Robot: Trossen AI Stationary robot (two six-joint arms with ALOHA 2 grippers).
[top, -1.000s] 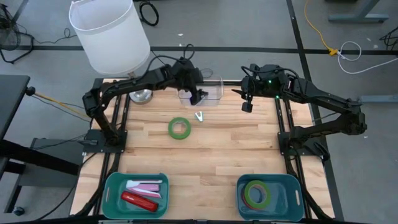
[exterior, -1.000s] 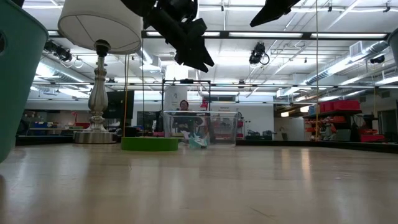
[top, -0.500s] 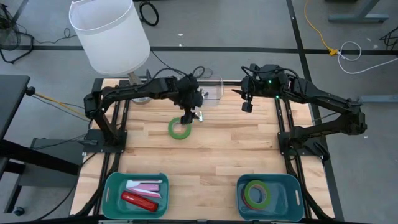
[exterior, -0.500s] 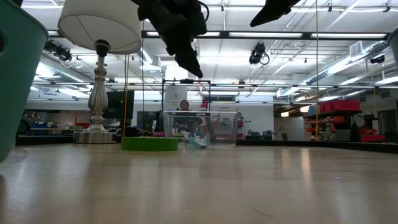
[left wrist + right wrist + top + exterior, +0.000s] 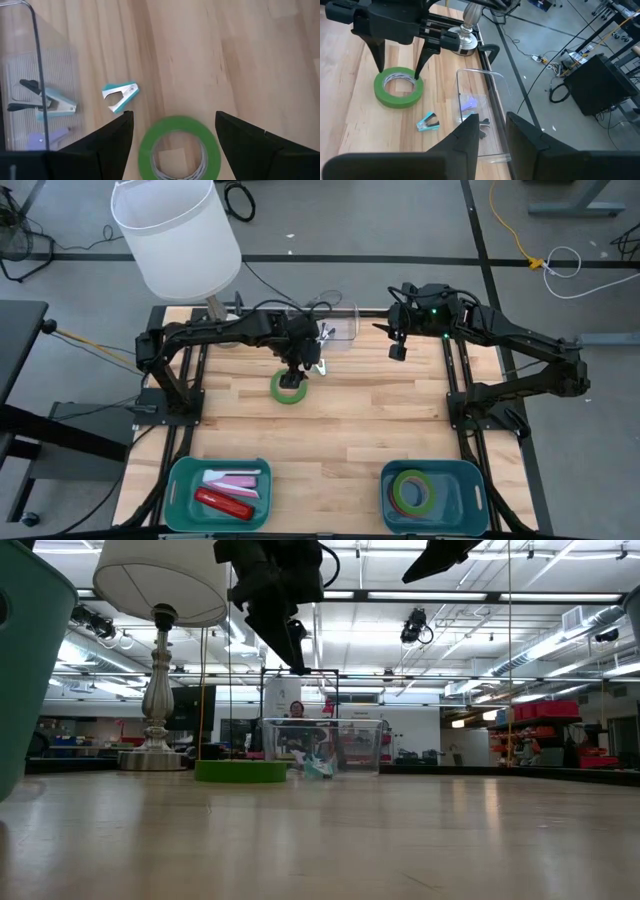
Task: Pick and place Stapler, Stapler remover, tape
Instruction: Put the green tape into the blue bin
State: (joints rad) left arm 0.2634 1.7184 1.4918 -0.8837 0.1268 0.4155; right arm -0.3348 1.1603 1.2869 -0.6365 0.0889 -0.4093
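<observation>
From above, the left gripper [image 5: 291, 377] hangs spread directly over the green tape [image 5: 288, 387], which lies flat on the table [image 5: 350, 430] near the middle. The staple remover [image 5: 320, 367] sits just beside the tape, in front of a clear box [image 5: 340, 330]. The right gripper [image 5: 397, 350] waits near the far right edge, holding nothing. A bin [image 5: 433, 498] at the near edge already holds other tape rings.

At table height, the tape [image 5: 240, 771] shows as a low, flat disc, with the left gripper [image 5: 292, 650] well above it.

From the left wrist, the spread fingers [image 5: 117, 137] straddle the ring [image 5: 180, 147]. It looks light and stiff, with a smooth outer face that may slip; pinching one wall of the ring, one finger in the open centre, seems safest.

From the right wrist, its own fingers [image 5: 470, 137] stand slightly apart, and the left gripper [image 5: 400, 67] brackets the tape [image 5: 399, 87].
</observation>
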